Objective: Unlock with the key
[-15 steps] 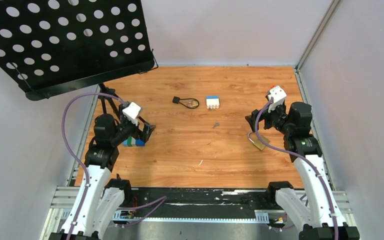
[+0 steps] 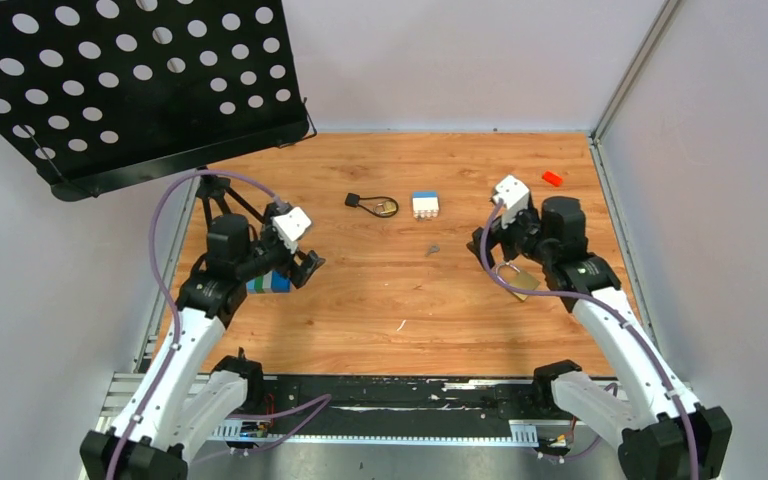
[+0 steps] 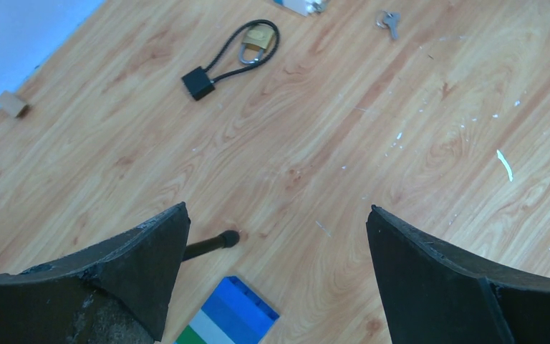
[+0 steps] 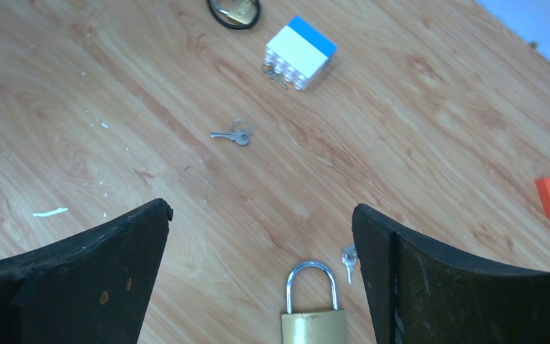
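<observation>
The key [image 2: 432,249] is small, grey and flat, lying alone on the wooden table mid-way between the arms; it also shows in the left wrist view [image 3: 389,21] and in the right wrist view [image 4: 233,135]. A large brass padlock [image 2: 518,281] lies flat under my right gripper [image 2: 485,245], its shackle [image 4: 313,276] between the open fingers in the right wrist view. Another tiny key [image 4: 347,256] lies beside that shackle. My right gripper [image 4: 261,208] is open and empty. My left gripper [image 2: 305,265] is also open [image 3: 278,215], hovering empty at the table's left.
A small brass padlock in a black cable loop [image 2: 380,206] and a white-and-blue block [image 2: 424,204] lie at the back middle. A blue-green brick [image 3: 225,315] and a stand leg [image 3: 211,244] sit under the left gripper. A red block [image 2: 552,178] is back right; a perforated black stand [image 2: 130,80] overhangs the left.
Both arms have swung inward toward the table's middle. The right gripper moved left over the large padlock, uncovering the red block. Both stay open.
</observation>
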Available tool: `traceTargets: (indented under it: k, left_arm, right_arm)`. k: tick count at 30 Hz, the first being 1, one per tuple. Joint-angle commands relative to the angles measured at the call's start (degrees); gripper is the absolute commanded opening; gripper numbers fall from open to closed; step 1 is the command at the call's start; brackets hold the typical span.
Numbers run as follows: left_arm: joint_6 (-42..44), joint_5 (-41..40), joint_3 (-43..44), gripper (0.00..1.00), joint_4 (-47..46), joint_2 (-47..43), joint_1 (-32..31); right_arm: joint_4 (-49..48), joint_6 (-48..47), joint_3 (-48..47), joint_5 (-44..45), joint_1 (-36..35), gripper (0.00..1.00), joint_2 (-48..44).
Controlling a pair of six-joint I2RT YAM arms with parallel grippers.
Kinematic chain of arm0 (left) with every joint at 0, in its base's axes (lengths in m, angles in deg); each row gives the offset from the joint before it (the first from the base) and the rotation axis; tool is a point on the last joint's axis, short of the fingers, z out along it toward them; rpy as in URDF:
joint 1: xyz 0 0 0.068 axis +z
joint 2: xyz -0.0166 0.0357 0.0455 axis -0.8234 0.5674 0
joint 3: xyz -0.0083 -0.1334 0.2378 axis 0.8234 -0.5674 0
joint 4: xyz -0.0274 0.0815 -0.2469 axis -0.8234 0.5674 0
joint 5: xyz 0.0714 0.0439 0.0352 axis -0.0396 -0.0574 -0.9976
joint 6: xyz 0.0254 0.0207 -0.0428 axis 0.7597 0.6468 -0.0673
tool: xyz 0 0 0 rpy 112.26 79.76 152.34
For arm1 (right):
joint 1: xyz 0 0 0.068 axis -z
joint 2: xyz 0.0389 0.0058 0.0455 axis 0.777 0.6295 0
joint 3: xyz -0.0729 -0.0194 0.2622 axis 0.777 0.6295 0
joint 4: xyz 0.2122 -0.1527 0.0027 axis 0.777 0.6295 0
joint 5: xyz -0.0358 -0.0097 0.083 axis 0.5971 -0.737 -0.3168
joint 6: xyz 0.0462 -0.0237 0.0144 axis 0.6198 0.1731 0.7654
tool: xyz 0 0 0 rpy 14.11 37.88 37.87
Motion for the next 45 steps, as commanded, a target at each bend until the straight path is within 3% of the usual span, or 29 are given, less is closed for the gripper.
traceTargets:
  k: [1,10,15,23,27,29,37,45]
  left_arm:
    - [2.51,-4.23,2.64,1.00,-2.93,4.58,-4.43]
    - [-3.28,-3.66,-0.74,1.00,-13.89,11.23,-6.00]
    - [-2.18,-1.85,-1.02,1.00,-14.28,14.24,-6.68]
    - [0.93,-10.90,-1.30,1.00,-13.96,18.55,-16.06]
    - [2.34,-13.84,-2.67,1.00,-13.06,18.47,-20.24]
    - [2.90,-14.74,-3.08,1.00,-13.18,18.45,-21.12]
    - [3.22,-15.31,-3.47,1.00,-13.92,19.41,-21.43]
    - [3.66,-16.06,-3.63,1.00,-13.61,19.88,-21.46]
  right_arm:
    - [-1.31,-3.69,-4.93,5.59,-5.23,1.00,3.25]
    - [-4.53,-3.50,-6.05,5.61,-5.40,1.00,11.54]
    - [-5.45,-2.52,-5.35,5.93,-5.43,1.00,15.23]
    - [-3.94,-4.40,-3.08,8.00,-5.42,0.97,17.24]
    - [1.38,-9.08,-5.48,15.79,-5.29,0.97,17.52]
    - [4.53,-11.38,-5.55,18.77,-4.27,0.97,17.71]
    - [16.26,-18.43,-4.87,11.78,7.71,1.00,22.57]
    - [11.86,-17.94,-3.05,10.54,8.54,1.00,29.49]
